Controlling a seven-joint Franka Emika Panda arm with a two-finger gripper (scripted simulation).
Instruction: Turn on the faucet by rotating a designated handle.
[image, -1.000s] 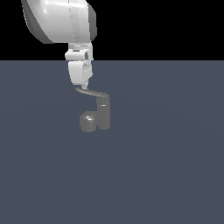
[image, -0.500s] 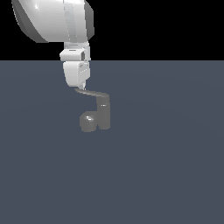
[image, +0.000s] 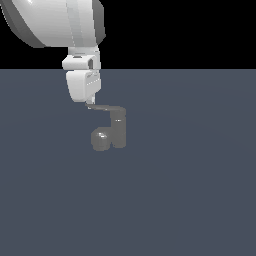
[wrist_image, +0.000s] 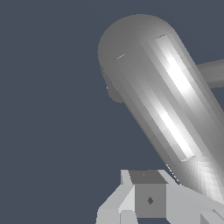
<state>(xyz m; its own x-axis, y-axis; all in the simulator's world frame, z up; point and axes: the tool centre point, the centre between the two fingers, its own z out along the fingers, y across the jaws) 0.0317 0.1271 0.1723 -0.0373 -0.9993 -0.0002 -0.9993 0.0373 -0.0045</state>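
The faucet (image: 118, 131) is a small dull-grey post with a short rounded stub spout (image: 101, 140) low on its side toward the exterior view's left. Its handle (image: 107, 107) is a thin flat lever running from the post top toward the exterior view's left. My gripper (image: 90, 104) hangs from the white arm (image: 82, 85), fingers together and pointing down, their tips touching the handle's far end. In the wrist view a large rounded grey part of the faucet (wrist_image: 153, 92) fills the picture beside my gripper (wrist_image: 151, 199); I cannot tell which part it is.
The faucet stands alone on a flat blue-grey floor (image: 190, 200). The arm's big white upper links (image: 55, 20) loom above at the exterior view's left. A thinner grey bar (wrist_image: 212, 72) shows behind the large grey part in the wrist view.
The hand has shifted slightly toward the exterior view's left and come lower. The handle's tip sits a little lower in the picture, staying at the fingertips.
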